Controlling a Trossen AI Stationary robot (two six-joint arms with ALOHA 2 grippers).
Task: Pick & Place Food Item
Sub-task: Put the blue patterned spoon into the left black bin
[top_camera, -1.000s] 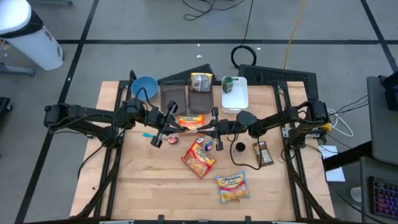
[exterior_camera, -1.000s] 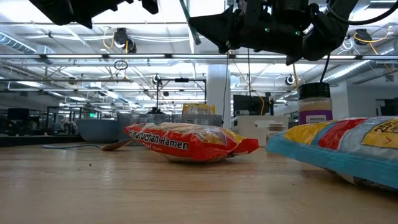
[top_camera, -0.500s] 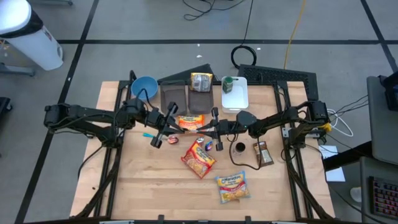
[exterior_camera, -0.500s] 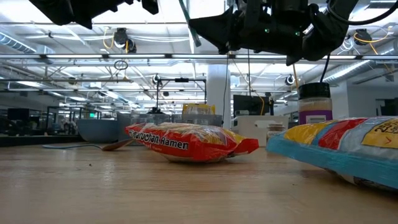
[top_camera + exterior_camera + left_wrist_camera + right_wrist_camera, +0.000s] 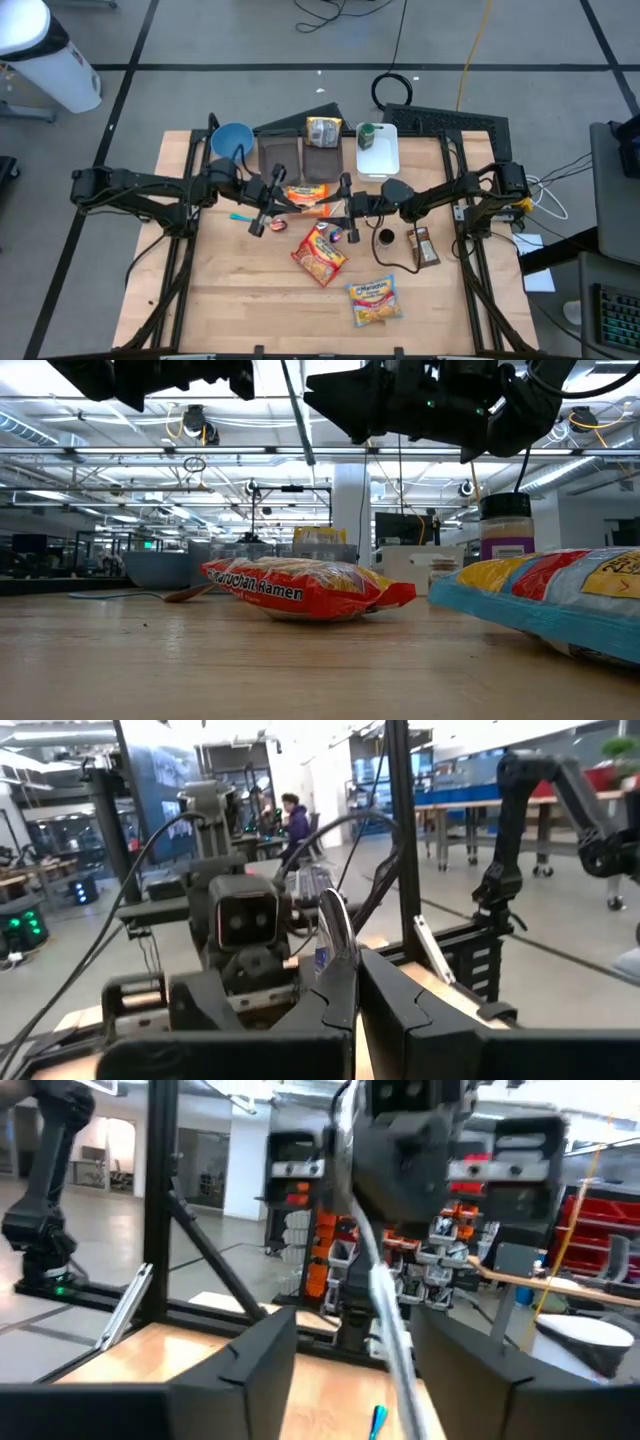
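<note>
Seen from above, the two arms meet just below the centre of the frame, over the middle of the wooden table (image 5: 230, 300). The left claw (image 5: 357, 970) is closed tight on a thin metal utensil (image 5: 335, 932), which stands up edge-on from between its dark fingers. The right claw (image 5: 355, 1330) faces it from the right with its fingers spread wide, and the utensil's slim shaft (image 5: 386, 1308) runs through the gap; I cannot tell whether either finger touches it. In the low view the shaft (image 5: 296, 415) slants down at the top centre, between the dark bulks of the two arms, well above the table. The orange pack (image 5: 305, 196) lies flat on the table at centre frame, right under the meeting claws, in neither claw's grip. A red ramen pack (image 5: 320, 252) lies just below centre, at mid-frame in the low view, and a yellow ramen pack (image 5: 373, 298) at lower centre-right. Along the table's upper edge stand a blue bowl (image 5: 232, 140), a snack bag (image 5: 322, 132) and a white container (image 5: 380, 155). A dark jar (image 5: 383, 238) sits right of centre.
</note>
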